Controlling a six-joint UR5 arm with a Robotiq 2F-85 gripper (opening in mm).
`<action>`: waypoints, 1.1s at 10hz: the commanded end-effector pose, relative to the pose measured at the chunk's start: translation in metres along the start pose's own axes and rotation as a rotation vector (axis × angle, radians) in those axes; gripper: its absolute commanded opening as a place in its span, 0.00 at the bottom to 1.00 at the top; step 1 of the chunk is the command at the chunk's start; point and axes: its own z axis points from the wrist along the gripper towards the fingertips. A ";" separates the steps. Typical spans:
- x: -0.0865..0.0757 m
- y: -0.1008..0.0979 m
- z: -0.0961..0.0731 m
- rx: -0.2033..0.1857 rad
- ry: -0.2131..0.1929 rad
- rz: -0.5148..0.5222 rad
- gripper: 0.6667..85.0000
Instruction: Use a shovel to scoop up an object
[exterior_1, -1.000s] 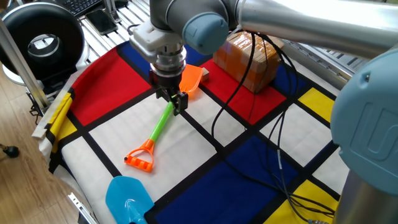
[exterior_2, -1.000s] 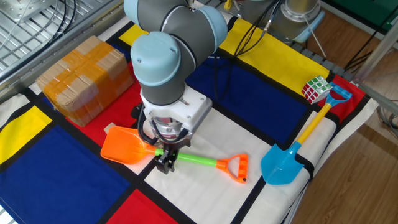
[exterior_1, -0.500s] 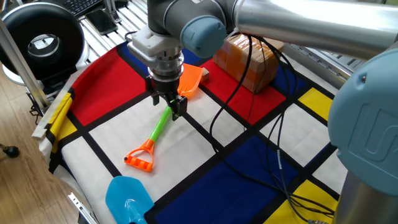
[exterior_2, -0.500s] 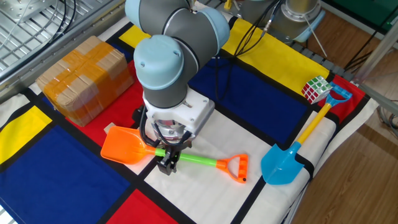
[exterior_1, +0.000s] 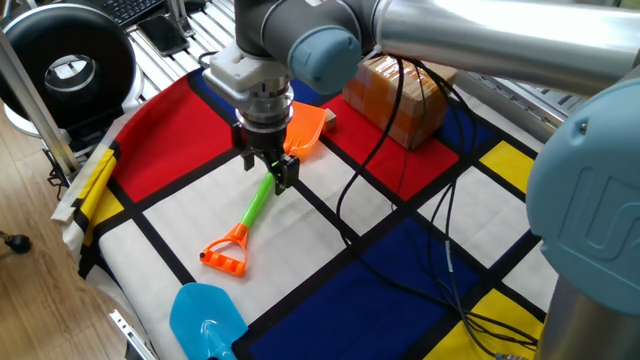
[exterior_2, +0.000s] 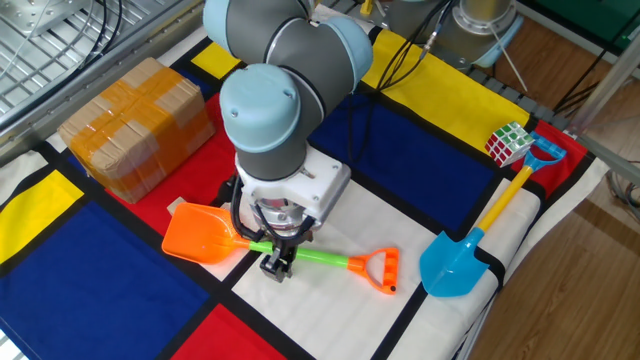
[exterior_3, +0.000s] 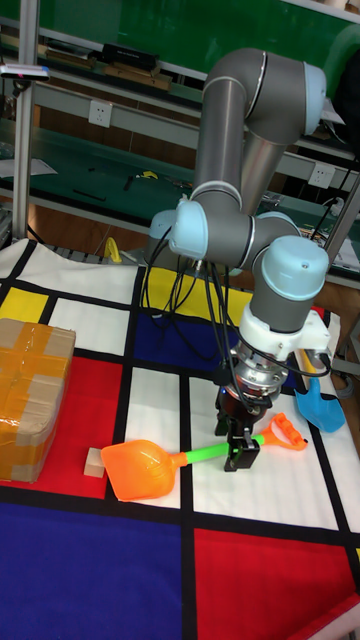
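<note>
since a second ago, gripper (exterior_2: 279, 264) drifted slightly along the green shaft, toward the handle end; shovel (exterior_2: 255, 245) unmoved. straddled the shaft with dark fingers pointing straight down, one on each side; whether pinching it or just around it, cannot tell.

in the other fixed view: shovel lay flat on the patterned cloth (exterior_2: 420, 160), orange blade at 9 o'clock from the gripper, orange d-shaped loop at 3 o'clock. tape-wrapped cardboard box (exterior_2: 135, 125) sat at 10 o'clock, well apart. light blue shovel (exterior_2: 462, 262) rested at 3 o'clock near the table's edge, with a rubik's cube (exterior_2: 509, 144) just beside its shaft end.

in the tall fixed view: tiny tan wooden cube (exterior_3: 94, 462) sat just beside the blade's front rim at 9 o'clock from the blade, on red cloth, not on the blade. in one fixed view, cube mostly hidden behind the blade.
</note>
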 end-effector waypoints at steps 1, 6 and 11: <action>-0.004 0.003 0.001 -0.003 0.001 0.000 0.77; 0.000 0.009 0.004 -0.003 -0.007 0.006 0.67; 0.004 0.015 0.000 -0.007 -0.002 0.046 0.00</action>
